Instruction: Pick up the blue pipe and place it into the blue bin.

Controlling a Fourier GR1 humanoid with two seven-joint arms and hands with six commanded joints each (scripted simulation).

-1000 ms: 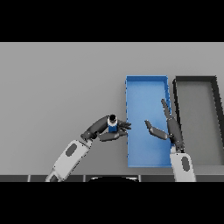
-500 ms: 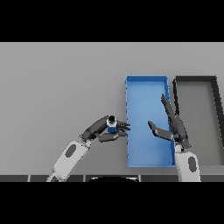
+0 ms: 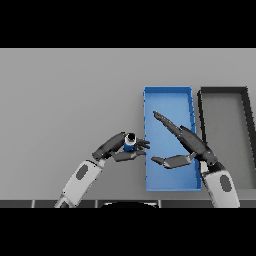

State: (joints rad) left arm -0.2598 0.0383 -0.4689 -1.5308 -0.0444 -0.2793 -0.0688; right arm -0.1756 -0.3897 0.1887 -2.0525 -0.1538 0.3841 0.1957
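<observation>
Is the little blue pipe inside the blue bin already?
No, the blue pipe is held in the left hand just outside the left wall of the blue bin, over the grey table.

Mostly hidden inside the curled left hand (image 3: 121, 148): the blue pipe (image 3: 129, 144) — only its dark open end and a sliver of blue side on show, length and lower end impossible to tell. Covered by the right hand (image 3: 187, 145), toward 3 o'clock from the pipe: part of the blue bin (image 3: 167, 91) floor. Cut off at the picture's 3 o'clock edge — the dark bin (image 3: 223, 90), near end of the right wall out of sight.
</observation>
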